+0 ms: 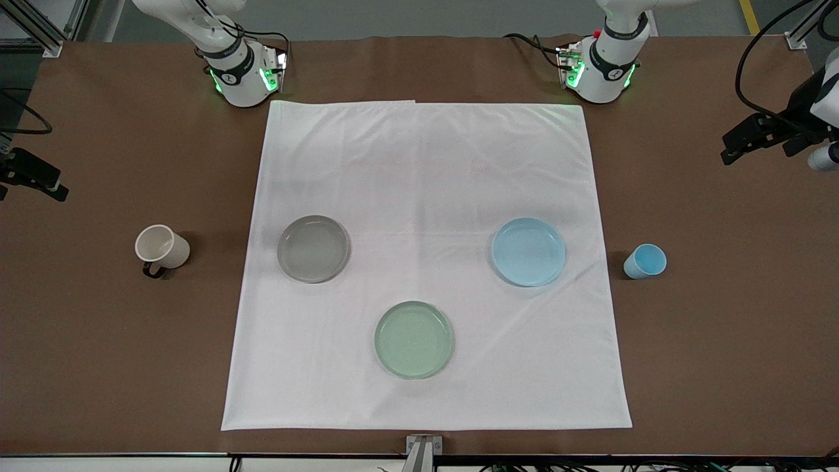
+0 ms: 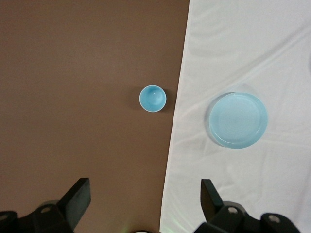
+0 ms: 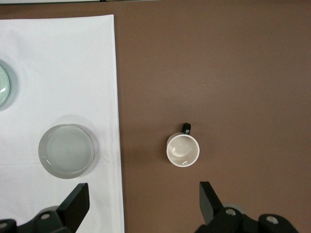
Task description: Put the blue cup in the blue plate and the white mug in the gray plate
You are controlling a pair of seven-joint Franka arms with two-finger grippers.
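Both grippers high, fingers spread wide: left gripper (image 2: 143, 204) over the blue cup (image 1: 645, 261) on bare bench, beside the blue plate (image 1: 528, 252). Descend centred, straddle the rim. White mug (image 1: 162, 248) waits by the gray plate (image 1: 313, 248) under the right gripper (image 3: 143, 206).

A brown-covered desk (image 1: 98, 367) carries a square white cloth (image 1: 426, 183), with gray floor and aluminium framing (image 1: 39, 26) at its edge.

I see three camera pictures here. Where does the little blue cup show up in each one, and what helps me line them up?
Front view: the blue cup stands on the bare brown table, beside the blue plate, toward the left arm's end.
Left wrist view: the cup sits mid-picture, off the white cloth.
Right wrist view: not in it.
Shared landmark: the cloth's edge between cup and plate.
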